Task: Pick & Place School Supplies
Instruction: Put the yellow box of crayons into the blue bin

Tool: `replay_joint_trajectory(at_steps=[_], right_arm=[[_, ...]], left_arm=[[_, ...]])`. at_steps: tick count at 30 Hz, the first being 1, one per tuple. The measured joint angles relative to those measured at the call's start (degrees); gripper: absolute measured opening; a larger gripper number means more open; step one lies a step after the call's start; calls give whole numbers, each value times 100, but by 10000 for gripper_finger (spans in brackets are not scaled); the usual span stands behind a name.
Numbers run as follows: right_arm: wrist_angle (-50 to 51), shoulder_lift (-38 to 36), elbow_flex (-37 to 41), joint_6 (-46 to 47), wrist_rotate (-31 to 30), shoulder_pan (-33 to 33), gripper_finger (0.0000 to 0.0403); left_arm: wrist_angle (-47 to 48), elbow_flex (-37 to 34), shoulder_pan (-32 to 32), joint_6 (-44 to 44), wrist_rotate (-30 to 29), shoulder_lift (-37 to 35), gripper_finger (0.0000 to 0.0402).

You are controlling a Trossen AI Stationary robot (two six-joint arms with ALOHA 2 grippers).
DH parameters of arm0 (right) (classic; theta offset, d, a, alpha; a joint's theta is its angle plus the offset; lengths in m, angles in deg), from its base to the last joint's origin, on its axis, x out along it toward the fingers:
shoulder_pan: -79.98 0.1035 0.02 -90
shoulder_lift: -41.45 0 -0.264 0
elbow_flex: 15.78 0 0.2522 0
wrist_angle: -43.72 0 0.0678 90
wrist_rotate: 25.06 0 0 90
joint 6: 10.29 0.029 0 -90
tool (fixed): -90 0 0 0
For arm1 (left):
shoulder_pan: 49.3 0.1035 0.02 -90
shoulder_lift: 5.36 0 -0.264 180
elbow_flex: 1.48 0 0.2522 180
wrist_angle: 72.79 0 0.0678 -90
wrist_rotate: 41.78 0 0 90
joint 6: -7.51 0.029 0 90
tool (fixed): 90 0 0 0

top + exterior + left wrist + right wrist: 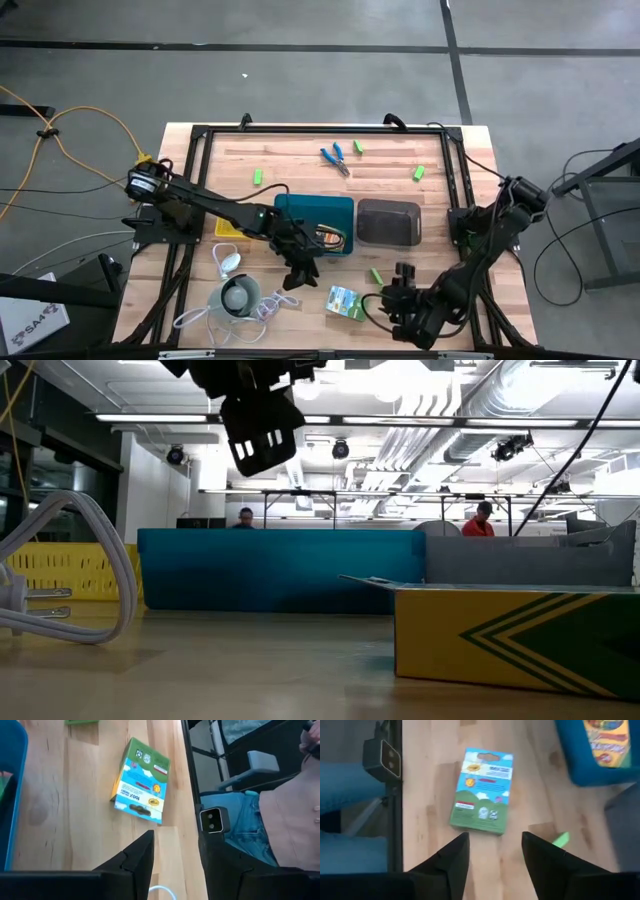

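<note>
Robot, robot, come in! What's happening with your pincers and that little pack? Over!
Both pincers open, empty: left pincer, right pincer. Flat pack lying on table between them. Nothing blocking it.

A pale wooden-slat bench point(300, 160) with a black metal frame stands on a grey concrete floor point(300, 85) crossed by dark seams. On the bench lie a teal plastic tray point(300, 207), a dark grey rounded tray point(389, 221) just beside it, and a yellow slotted tray point(60, 572) on the teal one's other side. A white round gadget point(238, 296) with its coiled white cord point(195, 316) sits near the bench's front edge. A yellow cable point(70, 140) trails across the floor. Two people point(483, 518) show far off in the room behind.
</note>
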Motion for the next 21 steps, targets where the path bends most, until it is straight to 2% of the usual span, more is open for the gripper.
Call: replay_joint_trajectory(at_steps=[3, 12, 21], right_arm=[[-159, 215, 0, 135, 242, 8, 140], [-978, 692, 0, 231, 570, 59, 15], [-1291, 1132, 0, 513, 632, 130, 3]], left_arm=[[-45, 0, 19, 143, 16, -6, 150], [-67, 0, -1, 399, 11, -6, 150], [-65, 0, -38, 504, 4, -6, 150]])
